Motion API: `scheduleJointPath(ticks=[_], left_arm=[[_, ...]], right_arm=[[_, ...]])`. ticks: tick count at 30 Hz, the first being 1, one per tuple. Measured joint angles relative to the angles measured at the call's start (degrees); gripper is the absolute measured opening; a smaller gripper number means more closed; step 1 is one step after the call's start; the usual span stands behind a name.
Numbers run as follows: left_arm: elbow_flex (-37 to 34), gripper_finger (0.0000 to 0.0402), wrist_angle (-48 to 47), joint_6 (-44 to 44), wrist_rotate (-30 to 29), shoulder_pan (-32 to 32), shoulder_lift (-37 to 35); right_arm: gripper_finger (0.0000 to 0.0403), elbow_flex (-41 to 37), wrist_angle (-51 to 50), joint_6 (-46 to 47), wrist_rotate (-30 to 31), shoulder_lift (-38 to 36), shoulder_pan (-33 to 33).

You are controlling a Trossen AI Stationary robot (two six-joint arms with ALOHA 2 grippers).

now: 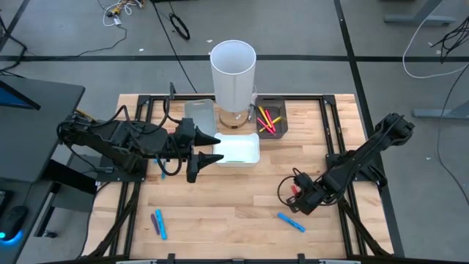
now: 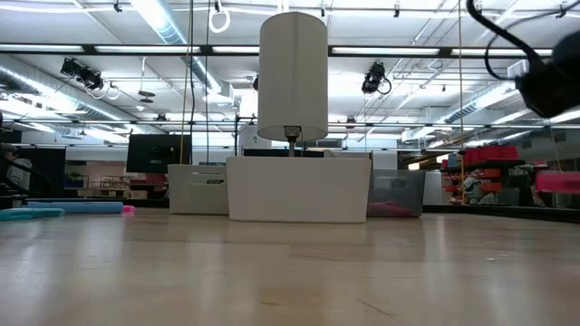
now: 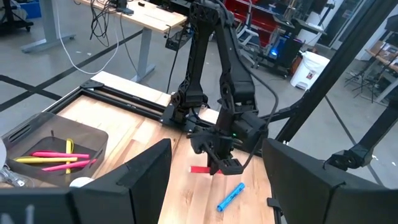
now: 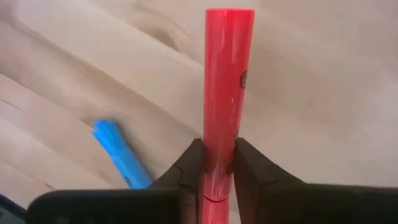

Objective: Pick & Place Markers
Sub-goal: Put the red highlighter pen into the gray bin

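My right gripper (image 1: 299,195) hangs over the table's right half, shut on a red marker (image 4: 227,81). A blue marker (image 1: 291,221) lies flat on the wood just nearer the front edge. Near the front left, a purple and a blue marker (image 1: 158,224) lie side by side. Yellow and pink markers rest in the dark tray (image 1: 279,128) at the back. My left gripper (image 1: 205,156) hovers open at the left edge of the white tray (image 1: 249,155), holding nothing. My right gripper pinches the red marker's barrel (image 4: 219,163) between its two fingers. The fingers point steeply down from above and lie across the marker. The marker lies about level and clear of the table (image 2: 557,181), most of its visible length sticking out to one side of the fingers.
A tall white cylinder (image 1: 233,70) stands at the back centre behind the white tray, with a clear tray (image 1: 199,116) to its left. Black frame rails run along the table's edges. Bare wood lies between the two arms toward the front.
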Motion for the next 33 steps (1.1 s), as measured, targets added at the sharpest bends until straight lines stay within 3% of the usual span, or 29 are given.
scheduleJointPath(ticks=[13, 23, 33], left_arm=[[0.0, 0.0259, -0.5, 0.8, 0.0, 0.0, 0.0], [0.0, 0.0259, -0.5, 1.1, 0.0, 0.0, 0.0], [0.0, 0.0259, -0.5, 1.2, 0.0, 0.0, 0.0]], right_arm=[[0.0050, 11.4, -12.3, -14.5, 12.5, 0.0, -6.9], [0.0050, 20.8, -11.5, -36.0, 22.8, 0.0, -14.4], [0.0049, 29.6, -1.0, -57.1, 23.9, 0.0, -20.4]])
